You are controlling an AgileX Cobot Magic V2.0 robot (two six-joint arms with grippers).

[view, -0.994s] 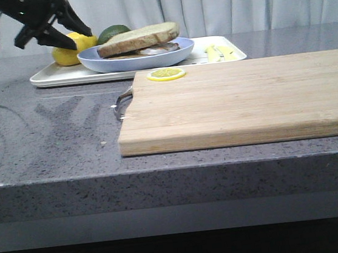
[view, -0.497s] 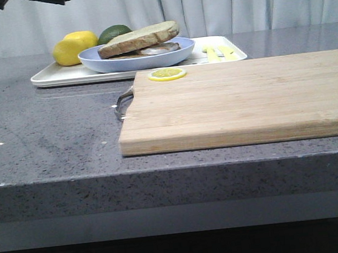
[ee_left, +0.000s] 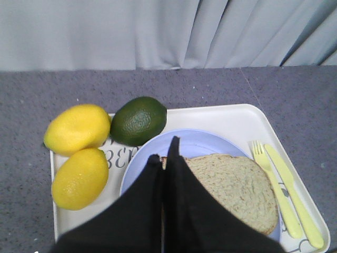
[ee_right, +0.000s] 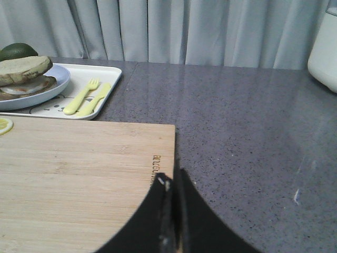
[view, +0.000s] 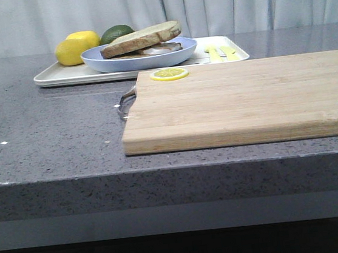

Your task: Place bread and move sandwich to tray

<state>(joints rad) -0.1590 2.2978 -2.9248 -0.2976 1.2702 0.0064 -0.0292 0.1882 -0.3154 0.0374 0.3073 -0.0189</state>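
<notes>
Neither pincer shows in the front view. On the grey table (view: 48,134) lies a wooden cutting board (view: 245,99) with a lemon slice (view: 170,74) at its far left corner. Behind it the white tray (view: 59,76) carries the pale-blue plate (view: 143,60) with the sandwich (view: 141,39) on it, the top bread (view: 137,37) tilted over the filling, two lemons (view: 76,47) and an avocado (view: 115,32) at the left, and a yellow fork and knife (view: 220,51) at the right.

From the left wrist, the left pincer (ee_left: 166,153) is closed with nothing between its tips, held over the plate (ee_left: 205,143) just at the edge of the bread (ee_left: 231,187). Height above it is hard to judge. Two lemons (ee_left: 79,158) and the avocado (ee_left: 138,120) sit beside the plate on the tray (ee_left: 237,118).

From the right wrist, the right pincer (ee_right: 172,182) is closed and empty, above the right edge of the cutting board (ee_right: 79,174). Farther off, the sandwich (ee_right: 23,74) rests on its plate (ee_right: 37,95) on the tray (ee_right: 108,74).
</notes>
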